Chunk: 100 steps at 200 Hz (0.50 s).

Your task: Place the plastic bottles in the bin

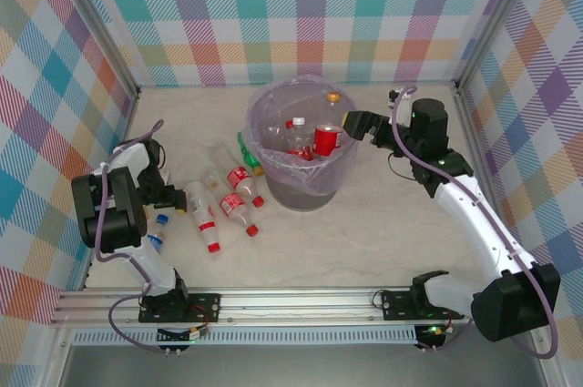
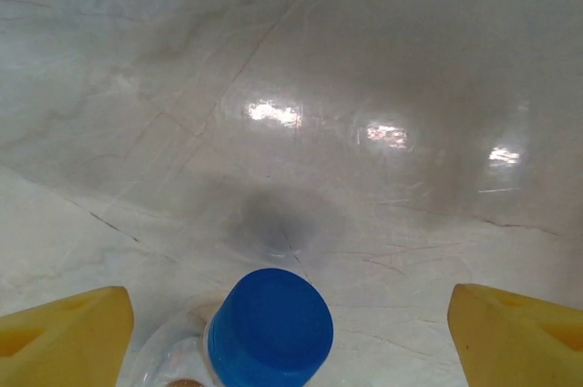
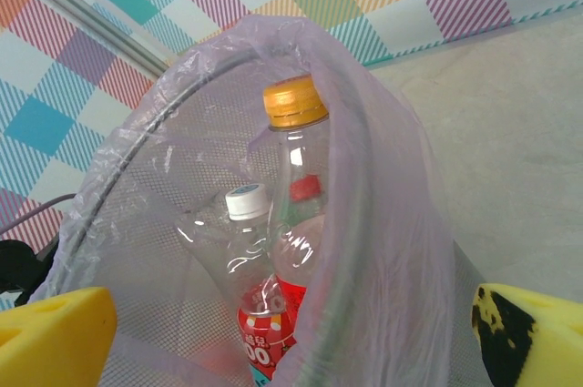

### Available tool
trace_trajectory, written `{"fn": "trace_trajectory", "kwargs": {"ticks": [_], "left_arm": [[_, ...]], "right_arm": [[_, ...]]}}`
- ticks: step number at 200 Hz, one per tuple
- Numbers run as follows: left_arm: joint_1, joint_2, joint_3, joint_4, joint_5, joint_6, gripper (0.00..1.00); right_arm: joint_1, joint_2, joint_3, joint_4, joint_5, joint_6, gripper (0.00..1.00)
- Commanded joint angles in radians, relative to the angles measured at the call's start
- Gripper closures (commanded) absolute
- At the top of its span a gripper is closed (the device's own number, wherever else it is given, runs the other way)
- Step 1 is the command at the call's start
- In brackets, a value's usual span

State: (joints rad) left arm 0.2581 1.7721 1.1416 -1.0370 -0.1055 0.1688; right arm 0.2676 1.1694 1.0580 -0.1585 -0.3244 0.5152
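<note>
Pale marbled tabletop [image 1: 364, 232] fills the stall, hemmed on three sides by pastel check panels [image 1: 301, 14]. From overhead, the bin [image 1: 307, 194] stands a little back of mid-table, with its lilac bag [image 1: 264, 105] folded over the rim.

Several of the plastic bottles are already inside. A red-labelled bottle [image 1: 325, 140] sits toward 3 o'clock and a white-capped bottle [image 1: 297, 135] near the middle. An orange-capped bottle [image 1: 333, 96] leans on the wall at about 1 o'clock.

More bottles lie loose on the table between 8 and 10 o'clock of the bin. A green bottle [image 1: 247, 150] is just beside its wall, and three red-capped bottles [image 1: 239, 208] are strewn close together beyond it. A blue-capped bottle [image 1: 158, 221] lies farthest out, near the left arm.

The right gripper [image 1: 349, 121] hangs over the rim at 3 o'clock. Its yellow fingers [image 3: 55, 332] are spread wide with nothing between them, and its camera looks past the bag at the orange cap [image 3: 294, 102].

The left gripper [image 2: 291, 341] is low over the table, its jaws apart on either side of a blue cap [image 2: 271, 325] with a clear gap on each side. This is probably the outlying blue-capped bottle, though I can't be sure from here.

An aluminium rail [image 1: 301, 300] carries both arm bases at 6 o'clock.
</note>
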Motion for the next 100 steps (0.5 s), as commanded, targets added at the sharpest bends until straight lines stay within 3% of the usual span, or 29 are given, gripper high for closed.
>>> {"fn": "trace_trajectory", "kwargs": {"ticks": [1,28,100], "left_arm": [[0.011,0.018,0.008,-0.012,-0.018,-0.026,0.15],[0.013,0.043,0.025,-0.017,-0.062,-0.051,0.24],[0.013,0.127,0.063,-0.009,-0.048,-0.101,0.42]], "right_arm": [[0.002,-0.022,-0.011,0.026,0.02,-0.007,0.0],[0.003,-0.023,-0.01,0.027,0.022,-0.008,0.0],[0.002,-0.019,-0.006,0.027,0.009,0.0,0.0]]}}
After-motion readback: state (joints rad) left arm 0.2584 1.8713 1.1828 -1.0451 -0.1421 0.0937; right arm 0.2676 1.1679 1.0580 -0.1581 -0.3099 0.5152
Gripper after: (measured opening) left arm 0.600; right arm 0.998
